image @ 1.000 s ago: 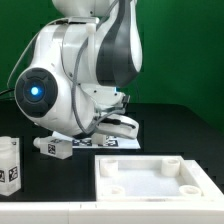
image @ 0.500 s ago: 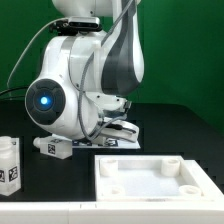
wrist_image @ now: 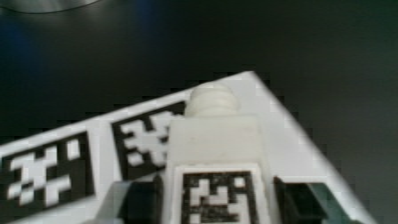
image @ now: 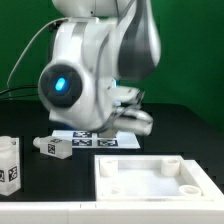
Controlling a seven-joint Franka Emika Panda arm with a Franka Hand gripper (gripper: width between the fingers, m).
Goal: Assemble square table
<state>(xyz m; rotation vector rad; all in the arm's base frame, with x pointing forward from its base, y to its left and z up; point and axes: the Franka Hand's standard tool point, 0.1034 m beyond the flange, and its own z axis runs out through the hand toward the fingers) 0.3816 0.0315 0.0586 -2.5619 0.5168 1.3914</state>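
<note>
The square table top (image: 150, 182), a white slab with a raised rim and round corner sockets, lies at the front on the exterior view's right. My gripper (image: 140, 122) hangs behind it, just above the marker board (image: 95, 141). In the wrist view the gripper (wrist_image: 221, 202) is shut on a white leg (wrist_image: 217, 145) with a black-and-white tag, and its dark fingers (wrist_image: 135, 203) press both sides of the leg. Another leg (image: 55, 147) lies on the table. A third leg (image: 10, 165) stands at the exterior view's left edge.
The robot's large white body (image: 85, 75) fills the middle of the exterior view and hides the table behind it. The marker board also shows under the held leg in the wrist view (wrist_image: 80, 160). A green backdrop stands behind.
The arm has swung toward the exterior view's right and the gripper has moved right and slightly up from the marker board. The loose legs and the table top have not moved.
</note>
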